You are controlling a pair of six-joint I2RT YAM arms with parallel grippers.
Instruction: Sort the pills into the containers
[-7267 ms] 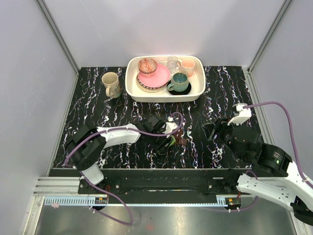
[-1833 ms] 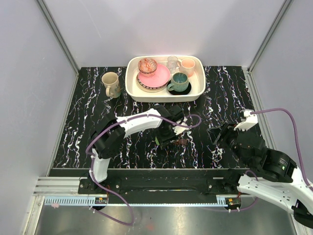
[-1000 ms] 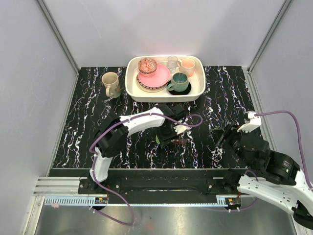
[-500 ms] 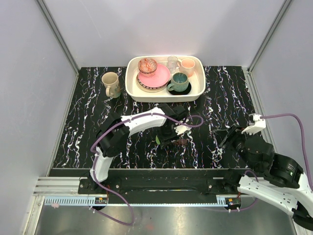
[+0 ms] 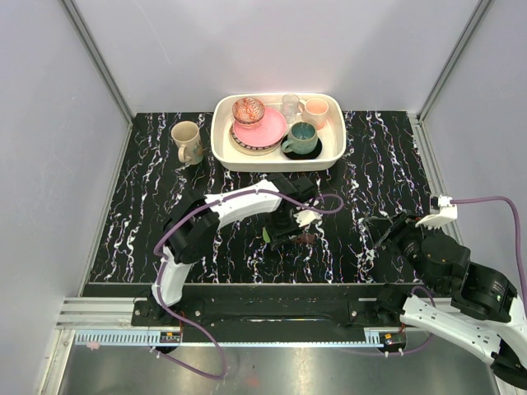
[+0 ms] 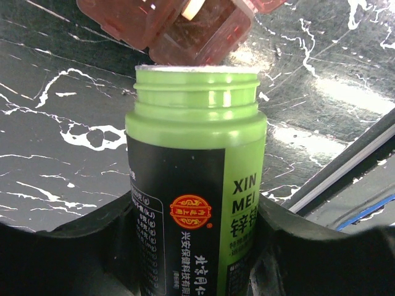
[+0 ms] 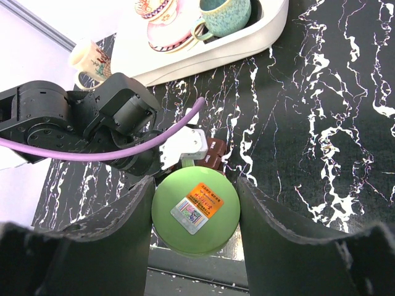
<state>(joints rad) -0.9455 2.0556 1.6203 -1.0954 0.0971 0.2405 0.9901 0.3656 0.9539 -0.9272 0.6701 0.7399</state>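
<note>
Left wrist view: my left fingers point(image 6: 74, 246) hold an open green bottle point(image 6: 196, 185); the brown pill case point(image 6: 179, 28) lies on the counter point(image 6: 62, 92) just beyond the bottle's mouth. My right fingers point(image 7: 99, 246) hold a green lid point(image 7: 195, 209).

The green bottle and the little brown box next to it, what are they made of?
The green bottle looks like shiny plastic: light glints on its ridged, threaded neck, and a printed label wraps round it. The brown box seems to be see-through reddish plastic, since light glows through its thin walls.
</note>
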